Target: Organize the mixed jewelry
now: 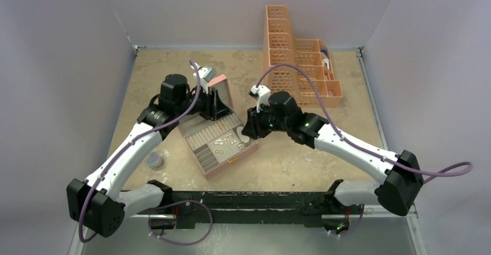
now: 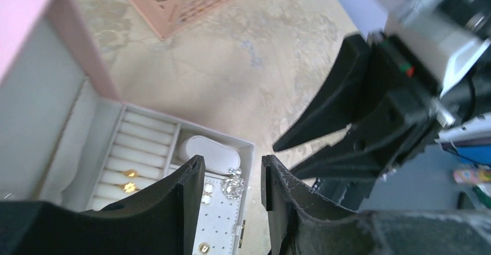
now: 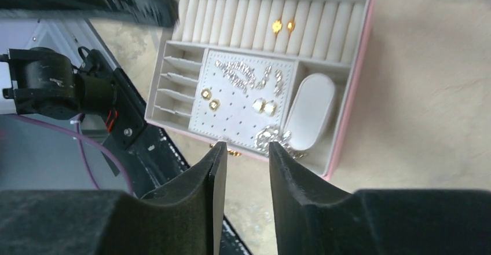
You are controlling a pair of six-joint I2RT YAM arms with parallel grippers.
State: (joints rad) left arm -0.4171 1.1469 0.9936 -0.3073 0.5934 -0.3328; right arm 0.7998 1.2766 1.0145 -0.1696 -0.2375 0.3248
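I read the left gripper (image 2: 231, 163) as spread: its two fingers stand apart with nothing between them, above one edge of the open pink jewelry box (image 1: 230, 163). I read the right gripper (image 3: 248, 148) as spread too and empty, poised over the box's outer wall, just beside a silvery cluster (image 3: 272, 136). The two grippers face each other across that side of the box, near but apart.

The mixed jewelry (image 3: 243, 75) lies inside the box. On the perforated stud panel (image 3: 231, 119) I see:
- a silvery string of pieces along one edge
- two coppery-gold studs (image 3: 209, 98)
- two pale studs (image 3: 263, 107)

Two gold pieces (image 3: 283, 26) sit among the ring rolls (image 3: 231, 17). I cannot tell whether any stud is seated in a hole.

A grey disc (image 1: 154, 160) lies on the table (image 1: 278, 162), near the box. An orange divided rack (image 1: 301, 64) stands at the far side.
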